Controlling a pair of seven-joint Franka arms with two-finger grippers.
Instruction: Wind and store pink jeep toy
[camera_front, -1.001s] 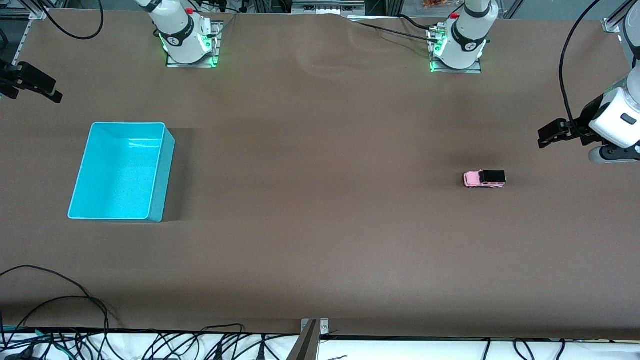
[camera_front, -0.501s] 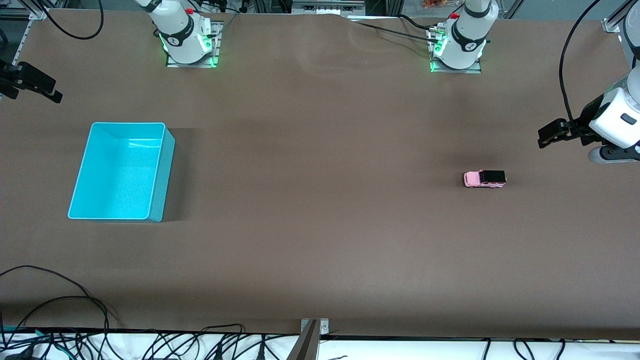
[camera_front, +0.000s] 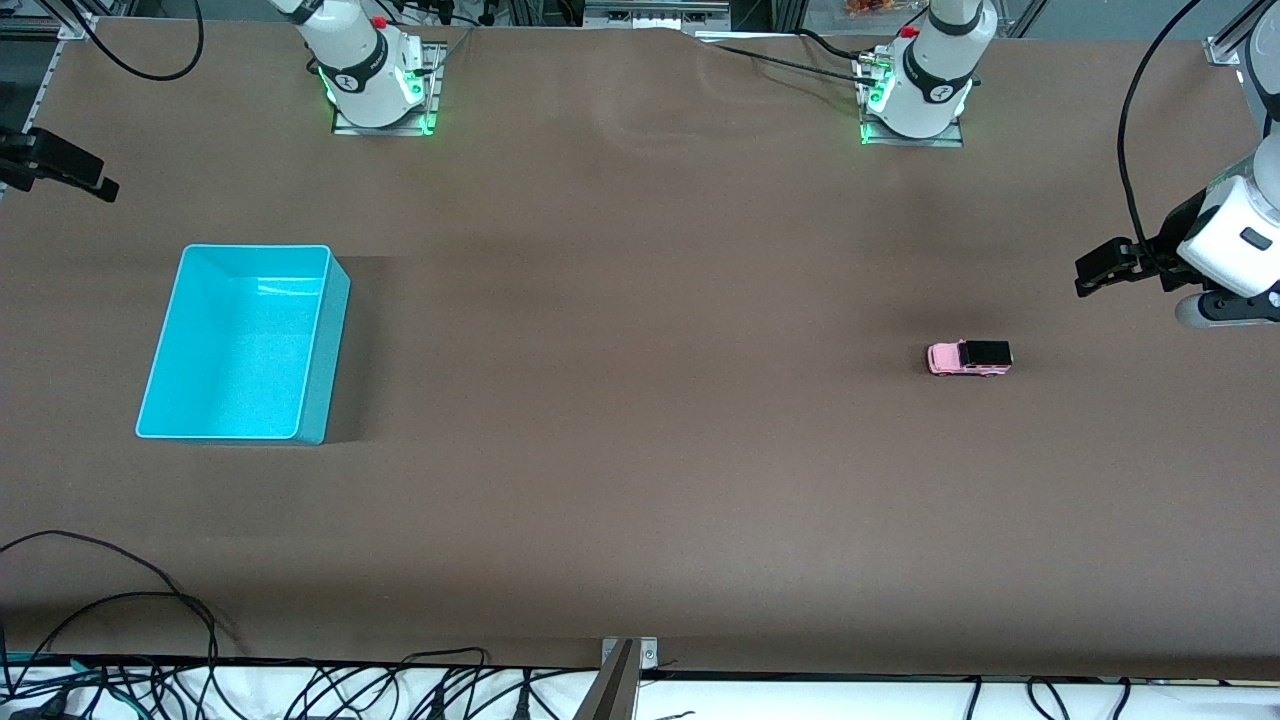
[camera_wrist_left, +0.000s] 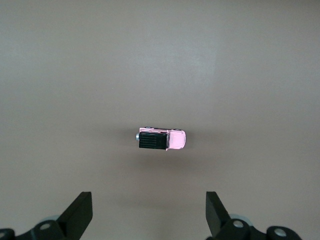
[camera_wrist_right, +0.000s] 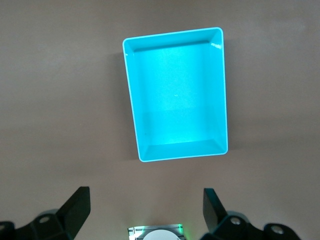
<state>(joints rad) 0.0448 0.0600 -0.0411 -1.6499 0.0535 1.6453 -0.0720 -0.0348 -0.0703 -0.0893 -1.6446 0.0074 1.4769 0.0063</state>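
Note:
The pink jeep toy (camera_front: 968, 357), pink with a black roof, stands on the brown table toward the left arm's end. It also shows in the left wrist view (camera_wrist_left: 161, 140). My left gripper (camera_front: 1092, 273) hangs high in the air near that end of the table, open and empty (camera_wrist_left: 148, 220), with the jeep well below it. The cyan bin (camera_front: 240, 345) is empty and sits toward the right arm's end. My right gripper (camera_front: 85, 180) hangs high near the bin, open and empty (camera_wrist_right: 145, 215). The bin shows below it (camera_wrist_right: 176, 95).
The two arm bases (camera_front: 375, 85) (camera_front: 915, 95) stand at the table's edge farthest from the front camera. Cables (camera_front: 300, 690) lie along the edge nearest the camera. Bare brown tabletop lies between the bin and the jeep.
My right gripper has edged slightly upward in the front view. The jeep, the bin and the left gripper have not moved.

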